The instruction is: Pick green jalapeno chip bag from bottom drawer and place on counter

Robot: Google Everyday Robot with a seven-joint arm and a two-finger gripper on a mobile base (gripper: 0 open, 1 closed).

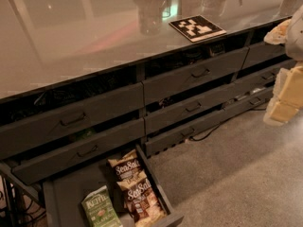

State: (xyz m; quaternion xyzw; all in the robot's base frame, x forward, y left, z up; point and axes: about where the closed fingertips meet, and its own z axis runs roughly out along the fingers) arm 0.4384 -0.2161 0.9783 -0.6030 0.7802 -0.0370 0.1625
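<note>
The green jalapeno chip bag (99, 211) lies in the open bottom drawer (71, 188), at its front, with its lower end cut off by the picture's edge. Just beside it lie two Sea Salt bags (134, 183), the nearer one touching or nearly touching it. A grab placed slightly off could catch that brown bag instead, or drag both out together. The crinkly foil may also slip from a shallow pinch.

The half-open drawer above (75, 150) overhangs the rear of the bottom drawer, so an arm coming down from that side risks striking it.

The claw (284, 100) hangs at the far right, well apart from the bag, higher than the table (94, 37) top. It is cropped by the frame, and it is open. The items at the table's far edge are too dark to name.
</note>
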